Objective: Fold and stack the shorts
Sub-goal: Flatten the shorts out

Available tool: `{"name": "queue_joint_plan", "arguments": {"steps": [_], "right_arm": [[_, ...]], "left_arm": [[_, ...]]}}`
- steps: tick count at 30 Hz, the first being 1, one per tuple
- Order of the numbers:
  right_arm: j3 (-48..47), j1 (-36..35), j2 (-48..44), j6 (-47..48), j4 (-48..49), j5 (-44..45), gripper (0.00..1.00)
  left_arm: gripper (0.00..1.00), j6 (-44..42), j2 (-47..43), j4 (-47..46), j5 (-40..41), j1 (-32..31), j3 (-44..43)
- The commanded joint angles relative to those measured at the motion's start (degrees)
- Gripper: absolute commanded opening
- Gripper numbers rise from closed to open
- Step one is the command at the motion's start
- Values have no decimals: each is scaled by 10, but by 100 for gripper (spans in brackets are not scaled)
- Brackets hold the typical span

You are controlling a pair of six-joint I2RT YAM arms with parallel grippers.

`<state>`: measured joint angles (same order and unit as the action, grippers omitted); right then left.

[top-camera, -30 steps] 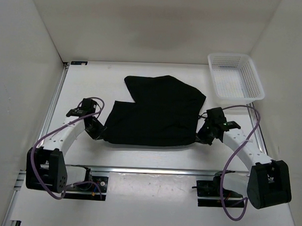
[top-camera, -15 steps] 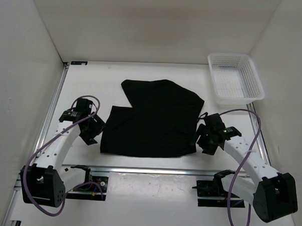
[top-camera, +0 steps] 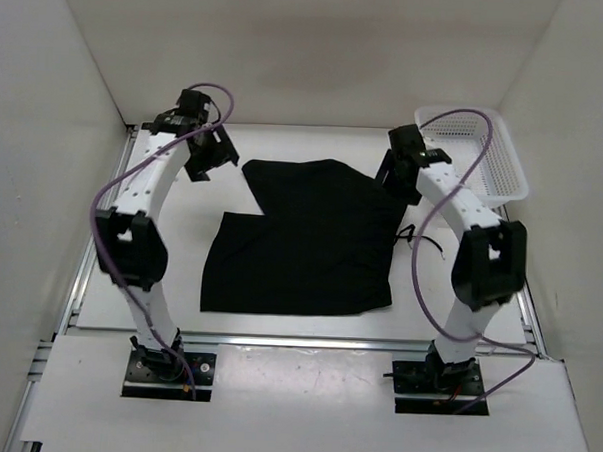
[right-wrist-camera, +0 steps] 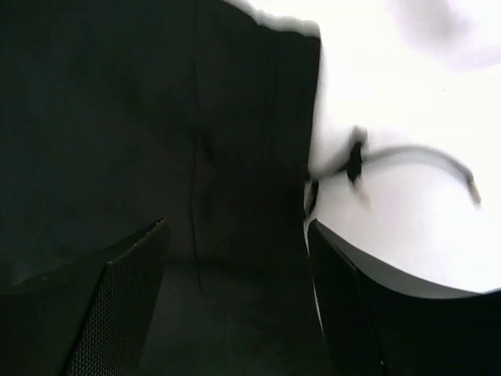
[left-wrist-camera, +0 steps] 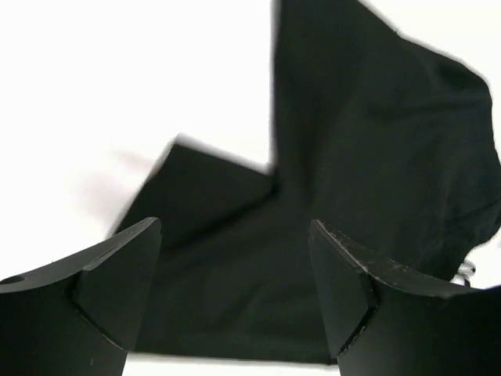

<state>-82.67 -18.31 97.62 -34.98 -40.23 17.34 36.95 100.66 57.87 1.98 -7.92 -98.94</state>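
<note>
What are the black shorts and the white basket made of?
The shorts look like soft cloth, matte black: they lie limp and flat with gentle creases and no shine; the fibre cannot be told. The basket looks like white moulded plastic: a stiff rim and walls pierced in a regular mesh.

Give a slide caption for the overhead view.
Black shorts lie on the table; left pincer and right pincer open near the far corners.

White links (top-camera: pixel 148 184), black joints (top-camera: pixel 130 249), looping purple cables (top-camera: pixel 456 118), black left hand (left-wrist-camera: pixel 233 235) and right hand (right-wrist-camera: pixel 236 235).
</note>
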Motion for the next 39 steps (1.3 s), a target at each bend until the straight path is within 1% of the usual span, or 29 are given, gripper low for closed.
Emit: {"name": "queue_joint_plan", "arguments": {"steps": [1,2,3,4,5,6,8,9,13,16,18,20,21,22,24,25,26,27,28,30,31,32,34,35,37,38,39], "right_arm": [[-122,17,102,49,-8,6,77],[-152,17,151,54,-13,6,77],[-206,17,175,55,-20,6,77],[-230,17,196,60,-20,6,77],[-251,17,234,60,-26,6,77],[-288,17,251,60,-34,6,77],[-323,22,297,60,-40,6,77],[-353,22,311,60,-40,6,77],[-423,22,383,67,-53,11,75],[-444,22,413,73,-58,11,73],[-449,22,419,78,-58,11,71],[-449,22,432,78,-58,6,70],[-449,22,432,78,-58,-2,69],[-444,22,438,78,-58,-8,67],[-444,22,443,83,-58,-22,61],[-444,22,443,84,-52,-37,49],[-439,22,443,84,-52,-42,41],[-439,22,431,84,-52,-48,31],[-433,22,425,89,-44,-48,15],[-416,22,406,89,-36,-68,3],[-409,22,398,96,-30,-68,0],[-403,22,392,96,-30,-75,0],[-374,9,372,109,-23,-75,0],[-362,4,365,109,-18,-75,0],[-318,-15,342,122,-11,-65,0],[-304,-22,335,122,-5,-55,0],[-280,-32,324,127,-5,-41,0]], "left_arm": [[87,-64,97,9,-26,-9,-111],[88,-64,122,15,-31,-10,-135],[88,-70,167,15,-36,-10,-157],[88,-70,188,15,-36,-15,-178],[88,-70,209,21,-44,-15,-216],[88,-70,250,29,-50,-15,-237],[88,-70,304,37,-55,-15,-294],[88,-70,319,37,-65,-15,-309],[87,-75,385,30,-72,-25,-373],[87,-80,427,30,-86,-25,-408],[83,-80,442,19,-98,-25,-413],[74,-80,454,9,-126,-25,-413],[65,-80,454,-2,-136,-25,-408],[43,-80,454,-8,-151,-25,-408],[10,-80,459,-8,-152,-25,-408],[10,-74,454,-8,-152,-25,-400],[10,-74,447,-8,-146,-25,-395],[10,-74,437,-8,-136,-25,-384],[10,-67,404,-8,-108,-25,-354],[10,-57,360,-8,-81,-19,-306],[10,-57,337,-17,-73,-14,-251],[10,-51,294,-22,-66,-6,-223],[10,-51,252,-22,-58,2,-169],[10,-42,213,-22,-52,9,-117],[10,-36,168,-22,-61,9,-62],[10,-36,121,-22,-61,9,-17],[15,-31,100,-22,-61,9,3]]}}
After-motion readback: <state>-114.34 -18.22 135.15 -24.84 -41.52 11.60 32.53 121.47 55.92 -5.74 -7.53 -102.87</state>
